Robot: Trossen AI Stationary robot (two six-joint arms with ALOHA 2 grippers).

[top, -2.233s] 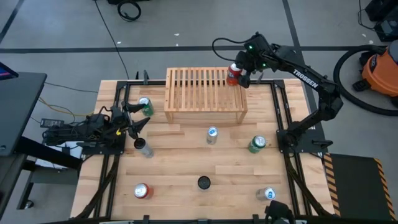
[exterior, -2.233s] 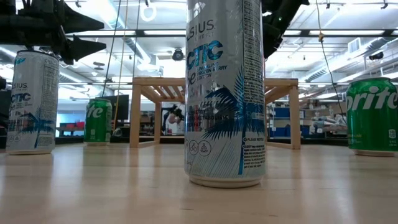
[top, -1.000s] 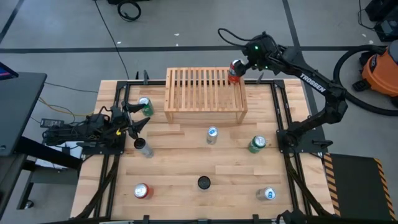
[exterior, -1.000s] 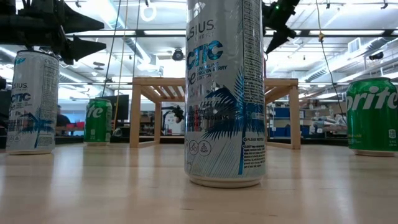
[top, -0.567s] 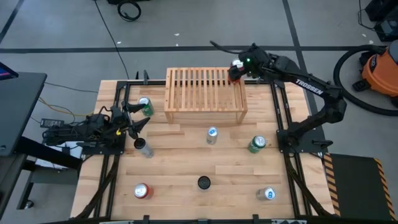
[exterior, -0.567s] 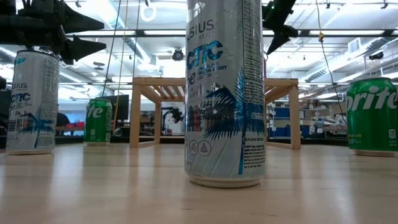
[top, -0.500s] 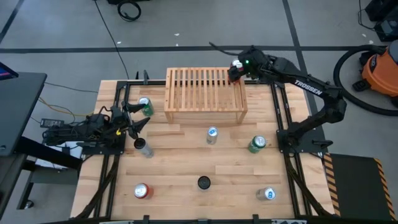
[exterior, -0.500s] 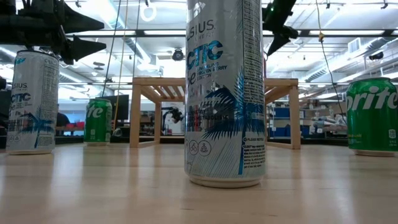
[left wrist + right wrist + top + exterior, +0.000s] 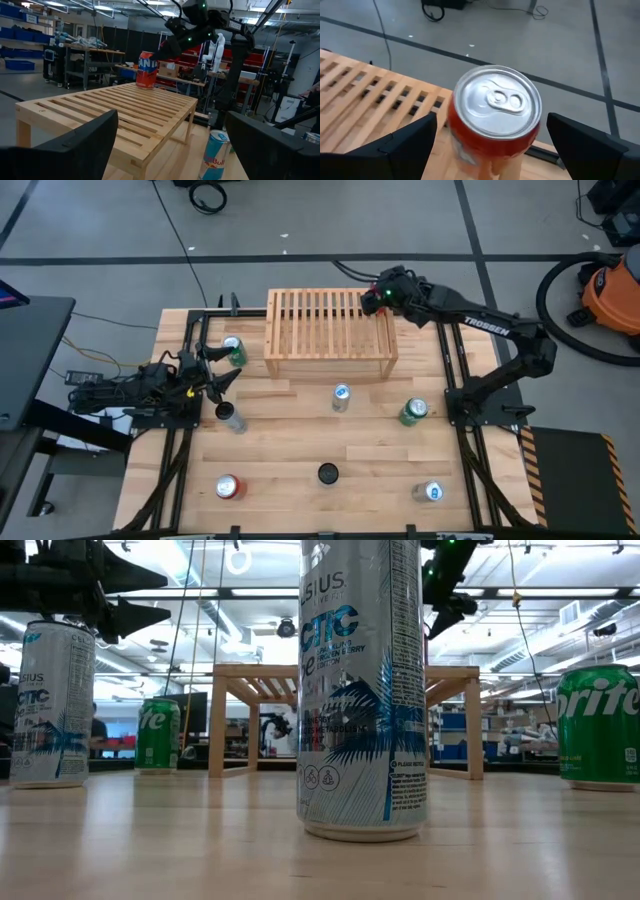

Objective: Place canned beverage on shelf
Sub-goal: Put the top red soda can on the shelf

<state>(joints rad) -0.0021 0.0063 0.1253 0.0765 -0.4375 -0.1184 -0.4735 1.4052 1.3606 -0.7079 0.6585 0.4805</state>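
I've let go: my right end effector [image 9: 492, 137], jaws spread, has moved back in over the orange-red aluminium beverage can [image 9: 492, 120], now standing free at the slatted light-wood shelf's [image 9: 330, 330] two-o'clock corner, so placement isn't done yet.

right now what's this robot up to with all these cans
It is putting cans on a wooden shelf. An orange can stands upright at the shelf's far right corner, and the right gripper hangs just above it with fingers open on either side, not gripping. The left gripper waits open at the table's left side near a green can. Other cans still stand on the table.
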